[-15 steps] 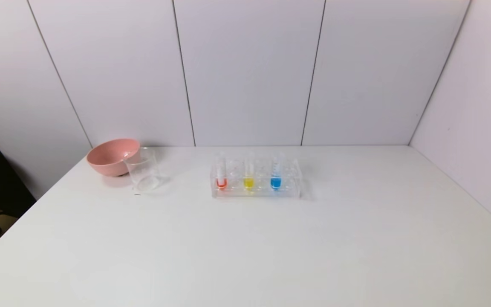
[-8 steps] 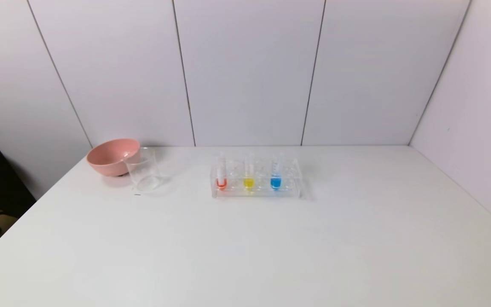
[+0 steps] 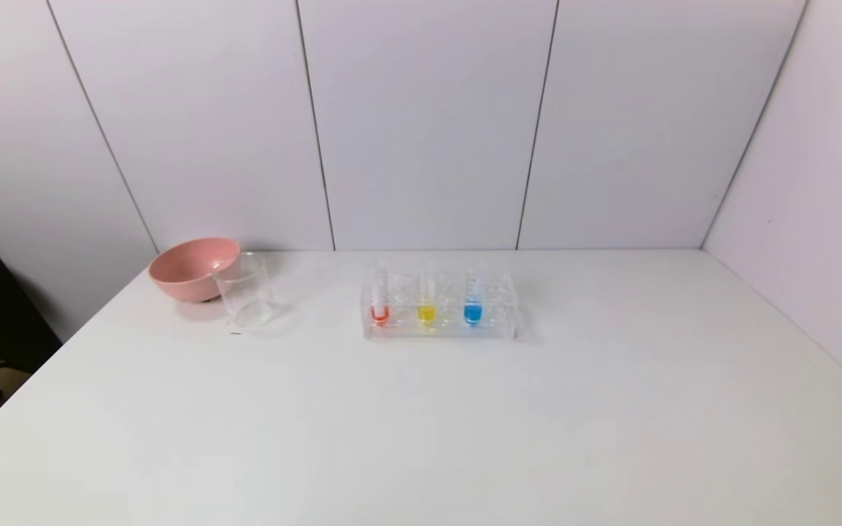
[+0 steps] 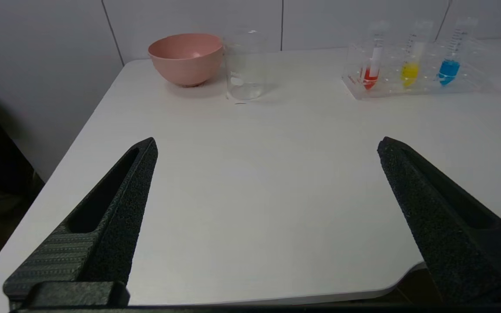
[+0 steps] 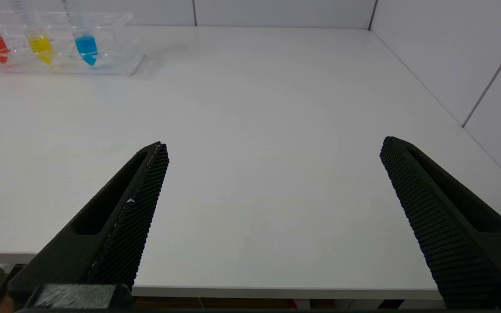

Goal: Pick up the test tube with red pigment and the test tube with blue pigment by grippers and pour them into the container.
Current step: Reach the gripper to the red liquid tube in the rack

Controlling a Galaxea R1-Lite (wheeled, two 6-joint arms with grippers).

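The table [image 3: 421,424] is plain white and the wall panels [image 3: 421,124] behind it are pale grey with thin dark seams. The bowl [image 3: 191,267] is pink, the beaker [image 3: 245,292] and the rack [image 3: 439,310] are clear, and the three tubes hold orange-red [image 3: 379,314], yellow [image 3: 427,313] and bright blue [image 3: 473,313] liquid below pale marks. Both grippers' fingers [image 4: 120,204] [image 5: 124,217] are black with a fine textured pattern.
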